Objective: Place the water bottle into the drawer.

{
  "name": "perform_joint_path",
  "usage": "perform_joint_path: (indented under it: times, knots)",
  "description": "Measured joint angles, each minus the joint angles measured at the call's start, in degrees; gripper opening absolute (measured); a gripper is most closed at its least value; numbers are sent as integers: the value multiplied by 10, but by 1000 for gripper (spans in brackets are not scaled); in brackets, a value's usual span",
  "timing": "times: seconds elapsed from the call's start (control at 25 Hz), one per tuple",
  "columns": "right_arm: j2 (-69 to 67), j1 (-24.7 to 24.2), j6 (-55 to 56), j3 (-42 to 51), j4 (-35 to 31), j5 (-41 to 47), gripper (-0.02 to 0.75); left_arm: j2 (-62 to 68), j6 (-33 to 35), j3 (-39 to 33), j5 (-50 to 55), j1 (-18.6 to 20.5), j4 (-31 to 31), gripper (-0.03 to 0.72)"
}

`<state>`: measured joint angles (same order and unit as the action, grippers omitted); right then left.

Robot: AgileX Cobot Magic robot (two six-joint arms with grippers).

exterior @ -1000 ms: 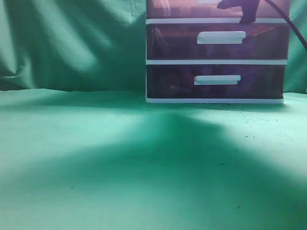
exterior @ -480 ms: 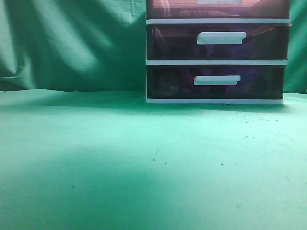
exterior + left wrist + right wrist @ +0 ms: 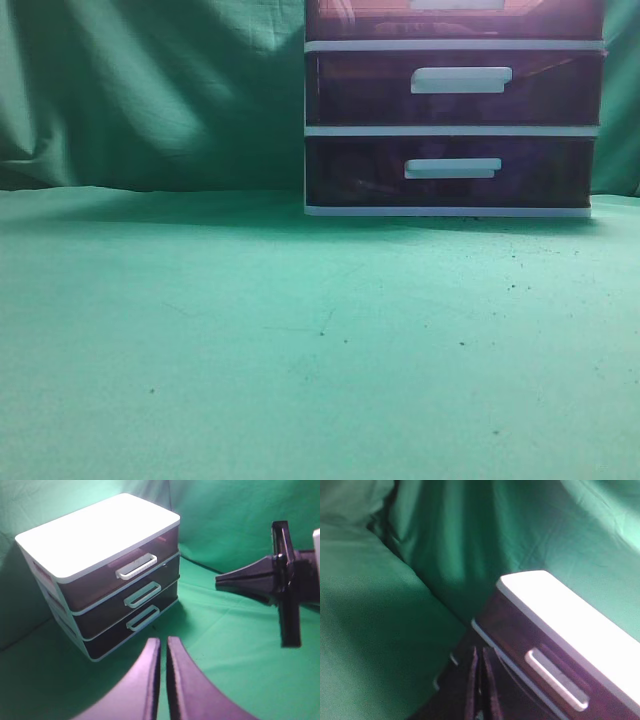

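Exterior view, left to right: draped green backdrop (image 3: 150, 90) on the left, green cloth-covered table (image 3: 250, 340) in front, bare apart from small dark specks. The white-framed drawer unit (image 3: 455, 130) stands at the back right. Its top edge is cut off by the frame, so the drawer (image 3: 455, 18) shows only as a thin strip of dark purple-brown front; the two alike drawers below it show fully, each with a white handle. No arm in this view.

Left wrist view: whole unit (image 3: 100, 575) visible at left, white top, three stacked drawers. The drawer (image 3: 125, 572) is pushed in flush with the frame. Left gripper (image 3: 163, 647) at bottom centre, fingers nearly together with only a thin slit between them, holding nothing, well apart from the drawer and below its level in the frame. The other arm (image 3: 280, 580) hangs dark at right, in the air beside the unit.

Right wrist view: backdrop at left, unit's top corner at right. Right gripper (image 3: 479, 680) dark and blurred, fingers close together, nothing seen between them, just beside the drawer (image 3: 540, 655) front.

Water bottle not visible in any view.
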<state>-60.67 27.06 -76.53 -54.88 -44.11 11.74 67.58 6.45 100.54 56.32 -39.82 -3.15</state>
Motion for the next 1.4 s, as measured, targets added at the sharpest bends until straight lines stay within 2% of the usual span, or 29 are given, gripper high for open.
perform_joint_path:
  times: [0.12,0.36,0.6,0.76,0.92,1.12,1.4]
  knots:
    - [35,0,52,0,-26,61,0,-92,0,-105,-32,0,-6,0]
    - [80,0,217,0,-28,194,0,-271,0,-310,-75,0,-22,0]
    - [119,0,367,0,11,304,0,-472,0,-487,-143,0,-27,0]
    - [156,0,394,0,34,364,0,-591,0,-582,-161,0,-27,0]
    - [209,0,395,0,38,390,0,-681,-14,-658,-159,0,-19,0]
    - [280,0,396,0,43,407,0,-686,-44,-707,-141,0,6,0]
    - [326,0,395,28,50,432,0,-686,-50,-785,-207,0,7,0]
